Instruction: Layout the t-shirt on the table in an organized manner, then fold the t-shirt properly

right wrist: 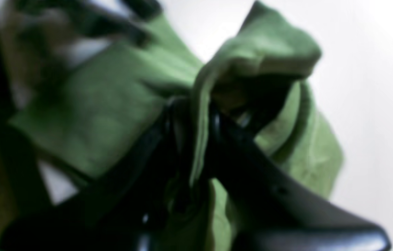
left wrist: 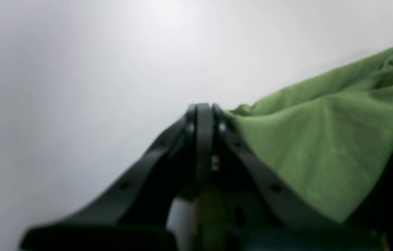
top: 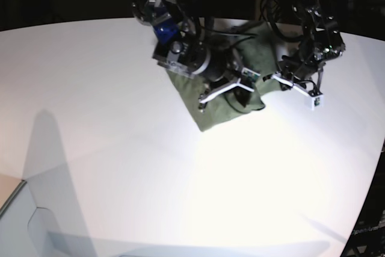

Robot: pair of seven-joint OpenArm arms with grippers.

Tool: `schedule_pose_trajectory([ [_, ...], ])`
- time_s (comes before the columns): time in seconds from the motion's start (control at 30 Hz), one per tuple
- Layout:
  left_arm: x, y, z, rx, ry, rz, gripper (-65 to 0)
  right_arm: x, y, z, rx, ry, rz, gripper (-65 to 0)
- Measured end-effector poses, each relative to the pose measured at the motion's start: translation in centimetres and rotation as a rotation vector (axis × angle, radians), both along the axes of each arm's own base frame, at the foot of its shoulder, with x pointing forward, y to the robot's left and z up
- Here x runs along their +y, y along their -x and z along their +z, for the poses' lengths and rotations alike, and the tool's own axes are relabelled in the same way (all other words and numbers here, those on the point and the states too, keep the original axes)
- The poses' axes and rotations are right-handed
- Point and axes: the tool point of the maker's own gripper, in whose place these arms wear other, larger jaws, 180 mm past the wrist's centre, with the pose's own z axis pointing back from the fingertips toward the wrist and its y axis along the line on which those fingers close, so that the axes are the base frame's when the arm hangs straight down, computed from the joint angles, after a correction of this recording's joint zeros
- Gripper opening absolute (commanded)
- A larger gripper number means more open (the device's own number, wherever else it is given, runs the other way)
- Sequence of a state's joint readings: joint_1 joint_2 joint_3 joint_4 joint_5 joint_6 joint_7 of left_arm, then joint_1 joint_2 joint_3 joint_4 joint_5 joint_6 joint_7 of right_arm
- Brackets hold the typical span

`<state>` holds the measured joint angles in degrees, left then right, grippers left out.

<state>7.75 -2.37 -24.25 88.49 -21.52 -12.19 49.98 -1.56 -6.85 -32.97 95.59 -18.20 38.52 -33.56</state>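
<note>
While the olive-green t-shirt point(top: 227, 103) lies bunched at the far side of the white table point(top: 120, 148), it is neither spread nor folded; one flap runs toward the near edge of the heap, the rest is crumpled under the two arms. Fabric wrinkled, piled in soft ridges.

Right gripper point(right wrist: 194, 115): fingers nearly together, a fold of the green cloth pinched between them. In the right wrist view the fabric rises in a peak above the fingertips and drapes down both sides. View blurred; no finer detail of the grip.

Left gripper point(left wrist: 203, 111): fingers pressed together, tips meeting. In the left wrist view the shirt point(left wrist: 322, 132) sits just beside the fingers on one side; a hint of green shows low between them, but whether cloth is caught I cannot tell. Bare tabletop point(left wrist: 78, 69) beyond the tips.

From the base view both arms hang over the shirt, near each other, at the back of the table.
</note>
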Motion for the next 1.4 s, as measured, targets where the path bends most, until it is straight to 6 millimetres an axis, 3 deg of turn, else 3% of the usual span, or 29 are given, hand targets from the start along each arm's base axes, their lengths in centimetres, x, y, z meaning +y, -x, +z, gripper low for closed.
schedule_pose_trajectory([
  [0.1, 0.0, 0.0, 0.0, -0.001, 0.003, 0.004, -65.0, 1.6, 0.4, 1.1, -0.026, -0.016, 0.047, -65.0],
  [0.4, 0.1, 0.0, 0.2, -0.004, -0.004, 0.003, -65.0, 1.9, -2.0, 3.1, -0.093, -0.004, 0.047, -65.0],
  [0.63, 0.2, 0.4, 0.1, 0.000, -0.010, 0.001, -65.0, 1.9, -1.7, 2.7, -0.081, 0.000, 0.049, -65.0],
  [0.97, 0.6, -0.1, 3.9, -0.103, -0.063, -0.017, -65.0, 1.8, -2.1, 2.4, -0.078, 0.009, 0.045, -65.0],
  [1.1, 1.3, 0.9, 5.1, -0.118, -0.089, -0.003, -65.0, 1.8, -2.2, 2.4, -0.079, 0.011, 0.044, -65.0],
  [1.2, 3.9, 1.8, 5.7, -0.128, -0.123, 0.062, -65.0, 1.8, -2.2, 2.5, -0.080, 0.011, 0.044, -65.0],
  [1.3, 5.7, 3.2, 5.2, -0.092, -0.148, 0.102, -65.0, 1.8, -2.2, 2.5, -0.080, 0.011, 0.045, -65.0],
  [1.4, 5.3, 5.1, 3.6, 0.019, -0.133, 0.080, -65.0, 1.8, -2.3, 2.5, -0.083, 0.010, 0.045, -65.0],
])
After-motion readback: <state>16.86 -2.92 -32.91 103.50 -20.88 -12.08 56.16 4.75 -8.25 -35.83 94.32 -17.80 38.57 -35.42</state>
